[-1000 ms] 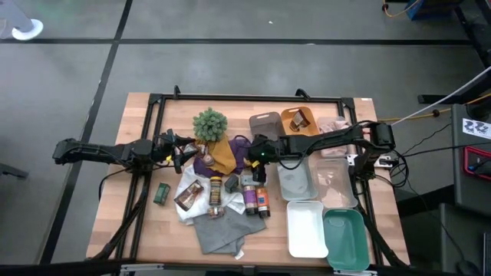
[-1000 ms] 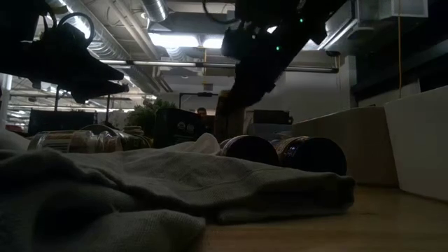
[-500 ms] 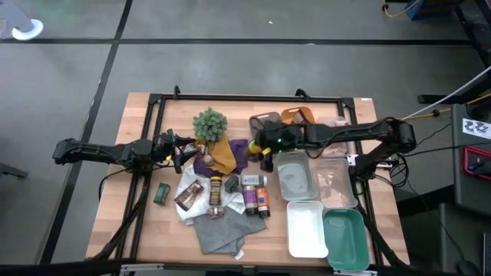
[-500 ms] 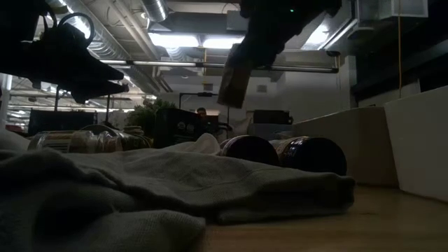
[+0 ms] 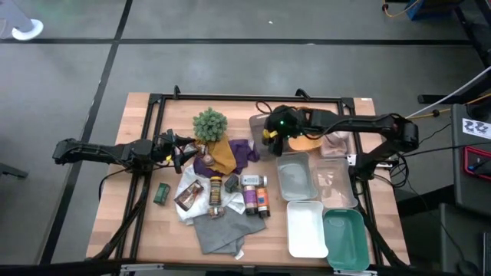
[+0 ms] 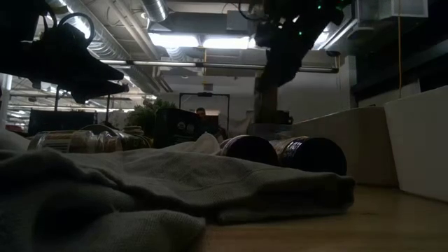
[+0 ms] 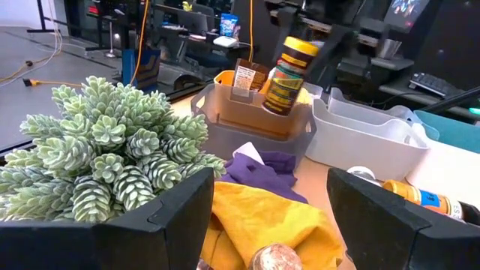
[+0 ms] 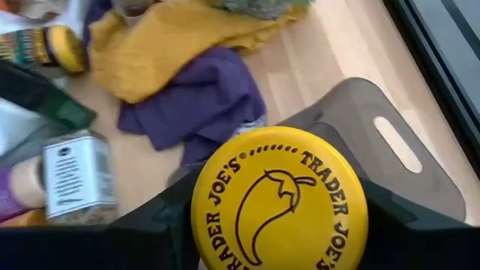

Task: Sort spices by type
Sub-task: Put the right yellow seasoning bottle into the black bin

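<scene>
The right gripper (image 5: 270, 136) held a yellow-topped Trader Joe's tin (image 8: 279, 201) up in the air, over the near edge of the grey bin (image 5: 263, 120). Its fingers pinched the tin's round sides, below the lid. The tin looked small, light, hard and a bit slippery, so the sides seemed the best place to hold. The left gripper (image 5: 182, 152) waited, fingers spread, beside the green plant (image 5: 209, 124).

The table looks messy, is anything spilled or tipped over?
Nothing spilled, but several spice bottles lie on their sides among crumpled cloths. The right gripper holds a yellow-topped tin above the grey bin.
</scene>
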### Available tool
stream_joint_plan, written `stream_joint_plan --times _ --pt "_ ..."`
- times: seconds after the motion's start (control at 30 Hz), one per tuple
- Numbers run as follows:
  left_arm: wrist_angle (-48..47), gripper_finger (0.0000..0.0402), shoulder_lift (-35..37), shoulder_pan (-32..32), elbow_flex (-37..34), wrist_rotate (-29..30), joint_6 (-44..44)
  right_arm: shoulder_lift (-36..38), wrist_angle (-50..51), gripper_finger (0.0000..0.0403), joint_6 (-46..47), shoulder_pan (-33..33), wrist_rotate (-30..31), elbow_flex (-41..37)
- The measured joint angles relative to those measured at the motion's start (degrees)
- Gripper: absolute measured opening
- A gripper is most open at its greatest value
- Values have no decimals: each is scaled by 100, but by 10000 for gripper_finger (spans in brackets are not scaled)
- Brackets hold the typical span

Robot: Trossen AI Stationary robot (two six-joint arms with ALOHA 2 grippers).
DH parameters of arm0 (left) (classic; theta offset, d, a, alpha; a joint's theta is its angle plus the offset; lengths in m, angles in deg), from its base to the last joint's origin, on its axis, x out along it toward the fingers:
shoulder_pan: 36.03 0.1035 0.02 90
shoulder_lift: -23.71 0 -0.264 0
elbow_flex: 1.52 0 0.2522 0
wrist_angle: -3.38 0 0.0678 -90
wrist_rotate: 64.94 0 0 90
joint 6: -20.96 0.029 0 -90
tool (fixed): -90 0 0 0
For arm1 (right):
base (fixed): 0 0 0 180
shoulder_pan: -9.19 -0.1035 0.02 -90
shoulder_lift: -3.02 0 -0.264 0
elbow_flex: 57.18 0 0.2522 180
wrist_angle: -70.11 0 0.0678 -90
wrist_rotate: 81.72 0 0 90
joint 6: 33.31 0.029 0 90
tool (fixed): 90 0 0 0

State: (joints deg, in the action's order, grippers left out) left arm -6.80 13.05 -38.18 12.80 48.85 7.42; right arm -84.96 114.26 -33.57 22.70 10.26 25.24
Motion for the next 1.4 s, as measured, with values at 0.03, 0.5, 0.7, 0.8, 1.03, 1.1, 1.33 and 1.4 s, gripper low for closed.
stream_joint_plan --times 0.03,0.5,0.7,0.8,1.03,1.1,1.33,1.4 --pt "0 251 0 2 -2 2 0 -10 -4 225 -2 76 -2 0" --pt "-2 251 -94 0 0 0 -26 -909 -200 229 -11 1088 -258 2" --pt "-2 251 -94 0 0 0 -24 -1269 -522 237 -25 1186 -258 2" --pt "-2 251 -96 0 -1 0 -23 -1321 -502 257 -23 1174 -258 2" --pt "-1 251 -96 1 -2 1 -22 -1321 -490 273 -24 1166 -203 2" --pt "0 251 -96 0 -2 0 -56 -1321 -480 274 -24 1166 -203 2" --pt "-2 251 -96 0 -1 1 -136 -1233 -435 275 -24 1166 -221 2" --pt "-2 251 -96 2 0 0 -138 -1209 -414 275 -26 1166 -221 2"
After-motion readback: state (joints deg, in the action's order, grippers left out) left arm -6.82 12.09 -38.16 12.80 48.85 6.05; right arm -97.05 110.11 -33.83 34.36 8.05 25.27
